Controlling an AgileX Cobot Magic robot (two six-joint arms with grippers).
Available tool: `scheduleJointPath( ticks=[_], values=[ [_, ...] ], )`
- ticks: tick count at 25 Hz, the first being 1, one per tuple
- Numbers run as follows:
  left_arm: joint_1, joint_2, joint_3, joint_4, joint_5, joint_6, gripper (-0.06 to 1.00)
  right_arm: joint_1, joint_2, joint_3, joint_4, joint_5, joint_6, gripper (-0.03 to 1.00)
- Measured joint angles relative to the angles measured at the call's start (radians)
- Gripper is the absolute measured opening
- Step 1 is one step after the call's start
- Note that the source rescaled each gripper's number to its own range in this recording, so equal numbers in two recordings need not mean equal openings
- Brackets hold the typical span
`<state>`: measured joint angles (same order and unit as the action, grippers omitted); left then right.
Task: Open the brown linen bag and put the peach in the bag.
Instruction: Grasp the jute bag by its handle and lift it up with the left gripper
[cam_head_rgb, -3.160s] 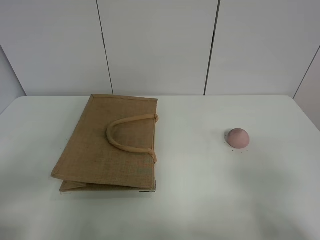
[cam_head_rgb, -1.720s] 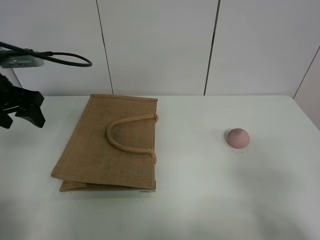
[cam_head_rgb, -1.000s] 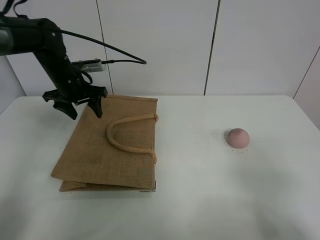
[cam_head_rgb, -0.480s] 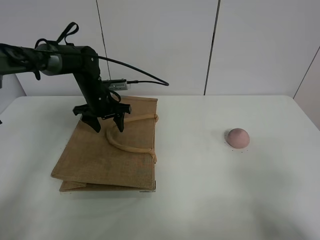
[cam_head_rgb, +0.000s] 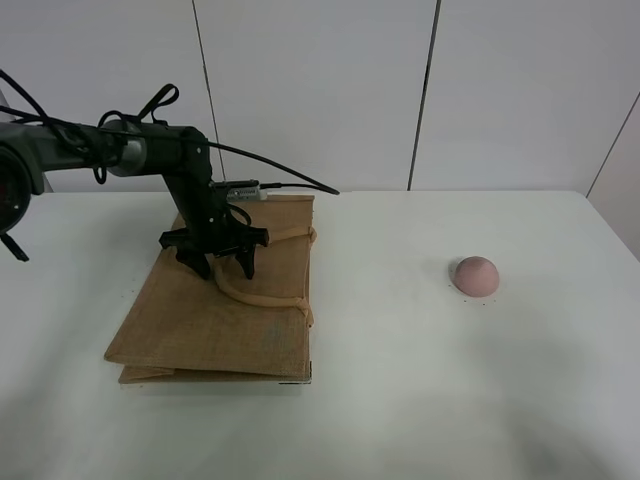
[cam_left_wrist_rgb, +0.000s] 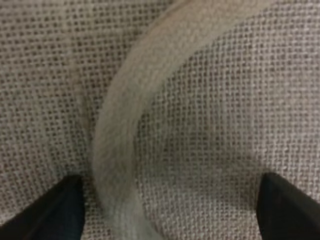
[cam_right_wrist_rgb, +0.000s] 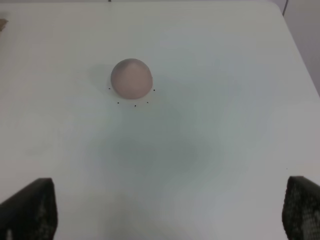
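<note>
Brown linen bag (cam_head_rgb: 200, 320) lies flat and folded on the table (cam_head_rgb: 400, 380), its mouth not yet parted, so opening it is the step in hand. My left pincer (cam_head_rgb: 223, 268) is spread wide, close over the cloth. The pale rope handle (cam_left_wrist_rgb: 117, 145) runs between its fingers, nearer one of them. Next, I judge, I should clench on that handle and lift so the sides come apart; a shallow hold might let the rope slip out. My right pincer (cam_right_wrist_rgb: 165, 212) is also released, holding nothing, poised above bare table. Beyond it sits the peach (cam_right_wrist_rgb: 131, 77), well apart from the bag, toward the table's right side.
</note>
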<state>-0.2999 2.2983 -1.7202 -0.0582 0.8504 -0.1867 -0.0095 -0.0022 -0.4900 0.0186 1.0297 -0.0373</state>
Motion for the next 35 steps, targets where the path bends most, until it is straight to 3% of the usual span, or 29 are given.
scheduleJointPath(
  ticks=[4, 8, 10, 14, 15, 23, 30, 35],
  values=[
    [0.000, 0.022, -0.005, 0.000, -0.001, 0.000, 0.95, 0.000, 0.000, 0.000, 0.000, 0.000, 0.000, 1.00],
    [0.000, 0.029, -0.009, 0.016, 0.005, 0.001, 0.77, 0.000, 0.000, 0.000, 0.000, 0.000, 0.000, 1.00],
    [0.000, 0.029, -0.009, 0.026, 0.008, 0.001, 0.60, 0.000, 0.000, 0.000, 0.000, 0.000, 0.000, 1.00],
    [0.001, 0.029, -0.011, 0.028, 0.012, 0.000, 0.12, 0.000, 0.000, 0.000, 0.000, 0.000, 0.000, 1.00],
    [0.001, 0.028, -0.010, 0.028, 0.013, 0.000, 0.06, 0.000, 0.000, 0.000, 0.000, 0.000, 0.000, 1.00],
    [0.002, 0.000, -0.052, 0.016, 0.097, 0.006, 0.01, 0.000, 0.000, 0.000, 0.000, 0.000, 0.000, 1.00],
    [0.001, -0.100, -0.277, 0.020, 0.316, 0.082, 0.01, 0.000, 0.000, 0.000, 0.000, 0.000, 0.000, 1.00],
    [0.001, -0.146, -0.411, 0.027, 0.319, 0.115, 0.01, 0.000, 0.000, 0.000, 0.000, 0.000, 0.000, 1.00]
  ],
)
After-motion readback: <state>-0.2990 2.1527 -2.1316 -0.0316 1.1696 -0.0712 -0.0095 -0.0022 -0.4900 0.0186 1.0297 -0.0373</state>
